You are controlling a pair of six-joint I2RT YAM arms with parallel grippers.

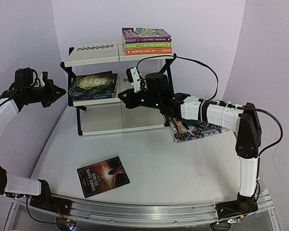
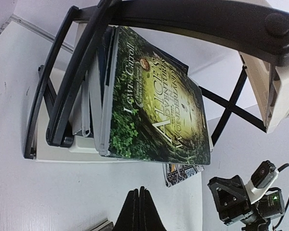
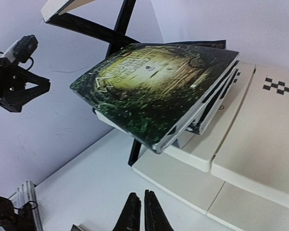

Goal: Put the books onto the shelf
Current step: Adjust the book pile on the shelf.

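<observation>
Nine or so books cannot all be counted here. Three are on the shelf's (image 1: 96,55) top tier, one is on the bench (image 1: 183,168), and there is a stack on the middle tier whose number I cannot tell.

The top three, purple (image 1: 145,34) over green (image 1: 148,44) over orange (image 1: 148,50), lie flat at the tier's right end. Their long axes run left-right and their spines face near.

The middle stack (image 1: 93,84) lies flat on the left panel under a dark green-gold cover. Its long axis also runs left-right, and it juts past the panel's edge.

The black book (image 1: 103,176) lies cover up at near left. Its long axis is roughly left-right, with the right end farther.

One patterned mat (image 1: 202,131) lies at right under the right arm.

There are two hands. The left hand (image 2: 140,190) is pressed together and empty, left of the shelf at middle-tier height. The right hand (image 3: 141,193) is all but together, holds nothing, and sits just right of the stack.
</observation>
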